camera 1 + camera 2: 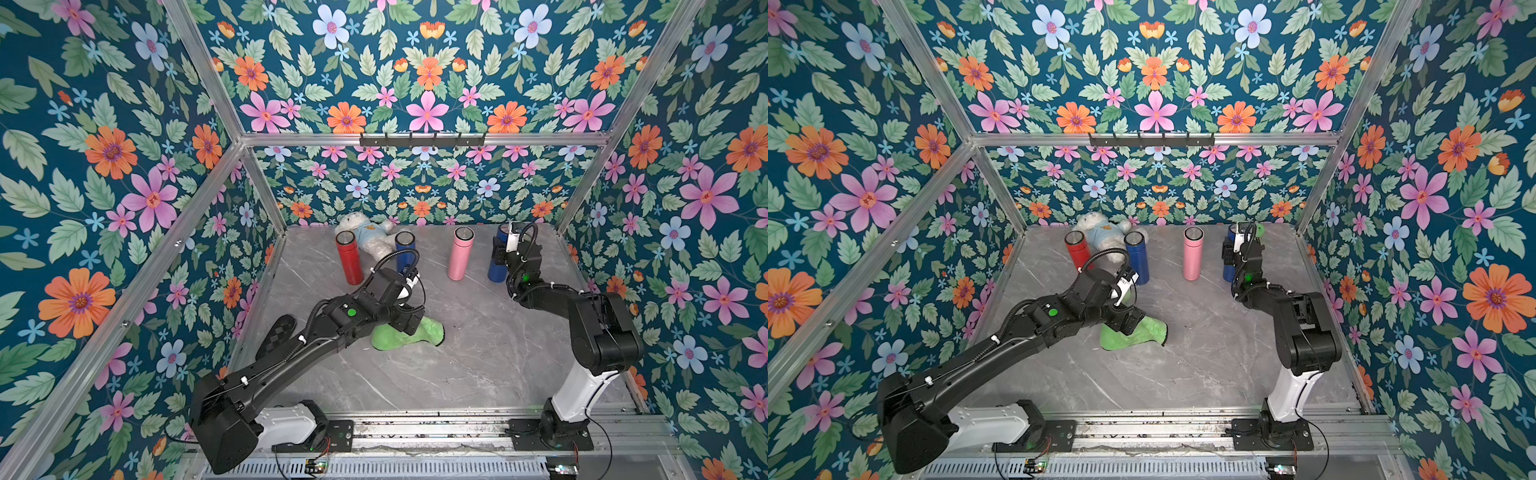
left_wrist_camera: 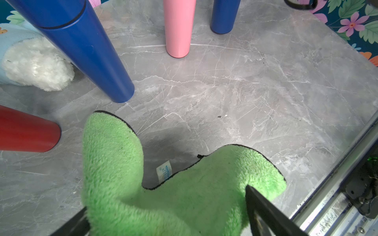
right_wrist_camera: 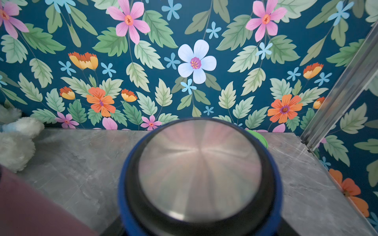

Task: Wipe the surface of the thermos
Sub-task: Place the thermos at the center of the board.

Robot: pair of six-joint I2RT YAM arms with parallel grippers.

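a grey marble-look table [image 1: 478,365] sits inside a booth with floral walls, and two black robot arms reach over it. the right gripper [image 1: 500,257] is at the far right of the table, clenched around the upper body of a blue thermos [image 3: 199,173] that stands upright on its base. in the right wrist view the thermos's brushed metal lid sits directly below the camera, slightly blurred, with black gripper parts close against both sides. just beyond the thermos, on the side away from this gripper, a sliver of something green [image 3: 260,140] shows; what it is cannot be told. a pink thermos [image 1: 459,257] stands upright near this gripper, to its left and apart from it. the left gripper [image 2: 165,198] hangs low over the middle of the table, well apart from the right one. its jaws are spread wide, with one black finger [image 2: 263,208] on each side of a crumpled green cloth [image 2: 114,163]. the cloth is held up off the table between the fingers, and its fluffy pile touches them. a small white label [image 2: 164,171] pokes out from a fold just ahead of the fingertips. beyond this gripper, near the cloth's far edge, stands a second blue thermos [image 1: 401,259]. a red thermos [image 1: 349,259] stands beyond the gripper and to its left. further beyond it, a white plush toy [image 1: 365,232] in a pale blue top lies behind those two, by the back wall.
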